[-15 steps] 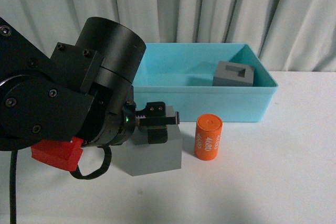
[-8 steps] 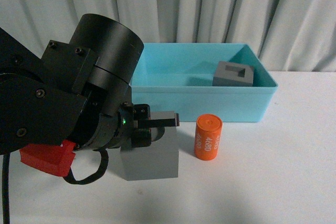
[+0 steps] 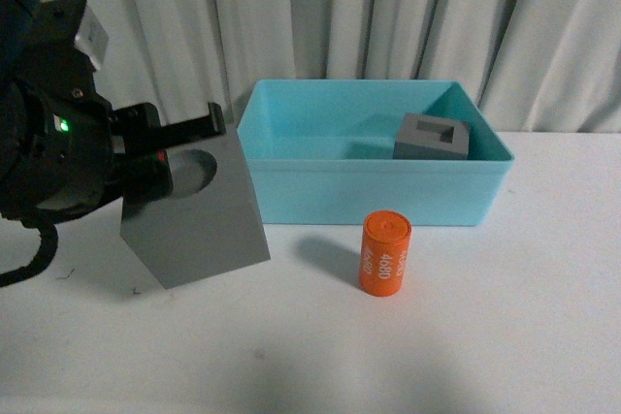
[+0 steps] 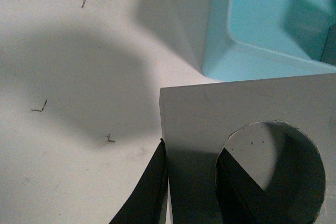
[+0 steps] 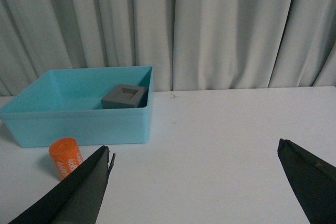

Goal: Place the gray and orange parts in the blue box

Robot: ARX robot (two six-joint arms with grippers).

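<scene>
My left gripper (image 3: 184,157) is shut on the gray cube with the round hole (image 3: 194,210) and holds it tilted above the table, left of the blue box (image 3: 369,196). In the left wrist view one finger (image 4: 149,187) presses the cube's (image 4: 210,108) outer wall and the other sits inside the round hole. The gray cube with the rectangular hole (image 3: 433,138) lies in the box's right end. The orange cylinder marked "4680" (image 3: 384,253) stands upright on the table in front of the box. My right gripper (image 5: 194,182) is open and empty, and is out of the front view.
The white table (image 3: 485,336) has small dark marks (image 4: 39,108) under the left arm. A pale curtain (image 3: 388,7) hangs close behind the box. The right wrist view shows the box (image 5: 79,124), the cube inside (image 5: 124,96) and the cylinder (image 5: 66,157).
My left gripper has lifted the round-hole cube off the table, up and to the left, and tilted it. The cylinder, the box and the other cube have not moved.
</scene>
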